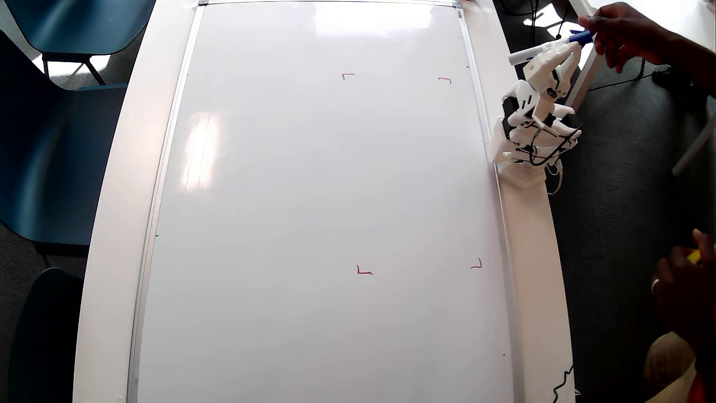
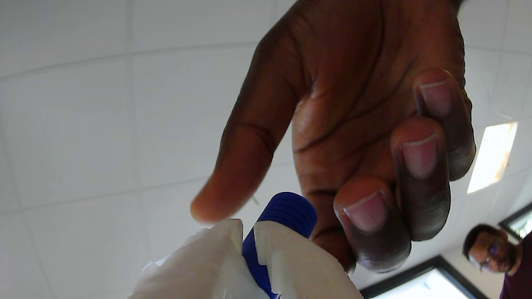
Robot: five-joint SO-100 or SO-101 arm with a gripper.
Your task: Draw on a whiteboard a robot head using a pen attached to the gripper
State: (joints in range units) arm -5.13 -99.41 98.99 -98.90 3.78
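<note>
1. Gripper (image 1: 565, 47) clenched on the pen (image 1: 545, 49), raised off the table's right edge in the overhead view.
2. Whiteboard (image 1: 279, 224) lies well left of it, blank; only red corner marks (image 1: 364, 271), no robot head yet.
3. Pen's long axis runs roughly sideways, blue end toward a person's hand (image 2: 365, 137) hovering closest.

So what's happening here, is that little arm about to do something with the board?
Not yet. The small white arm sits folded at the table's right edge in the overhead view, its end effector closed on a pen with a blue end. A person's hand is at the pen's blue end, apparently adjusting it. The whiteboard carries only four red corner marks; no drawing has begun.
</note>
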